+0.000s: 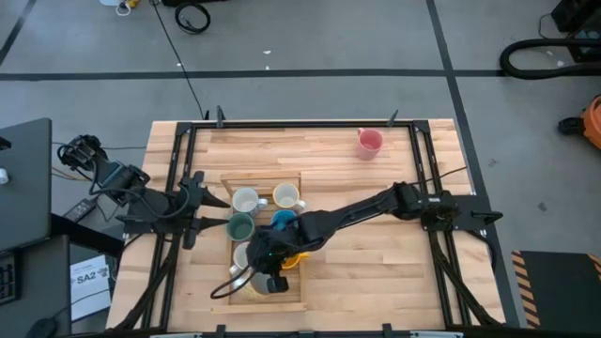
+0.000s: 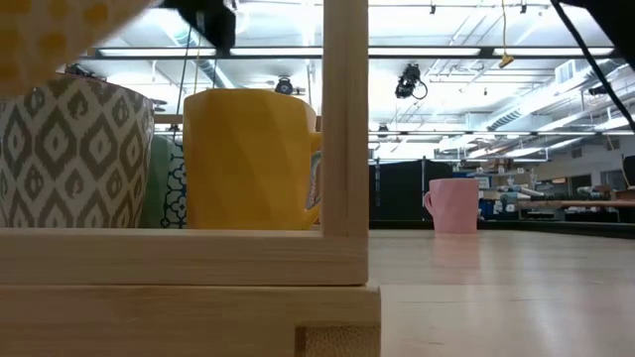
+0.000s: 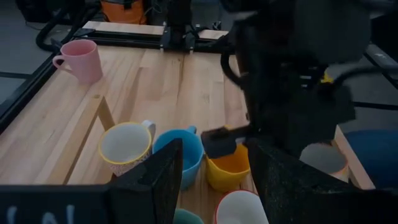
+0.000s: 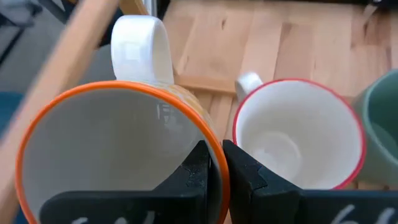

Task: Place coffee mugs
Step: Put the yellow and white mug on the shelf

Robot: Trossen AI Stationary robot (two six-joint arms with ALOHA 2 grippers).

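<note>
A wooden tray [image 1: 225, 180] holds several mugs: three white ones [image 1: 246, 200], a teal one [image 1: 240, 226], a blue one [image 1: 284, 222] and a yellow-orange one [image 1: 295, 255]. The pink mug [image 1: 369, 142] stands alone near the table's far edge. My right gripper [image 4: 217, 171] reaches over the tray's near part and is shut on an orange-rimmed mug [image 4: 112, 143] with a white handle. A red-rimmed white mug [image 4: 298, 134] stands next to it. My left gripper [image 3: 214, 186] is open at the tray's left side, touching nothing. My right gripper pinches the orange-rimmed mug's rim [image 4: 214, 152] about a quarter turn round from its white handle [image 4: 140, 46], one finger inside the mug and one outside. The fingers come from above. In the low view the mug's patterned underside [image 2: 50, 40] hangs above a grey-patterned mug, lifted clear.
The tray's wooden frame [image 2: 345, 119] stands up around the mugs. A grey-patterned mug [image 2: 69, 149] and the yellow mug [image 2: 248, 159] sit inside it. Bare wooden table [image 1: 376, 253] lies to the right of the tray. Black rails border the tabletop.
</note>
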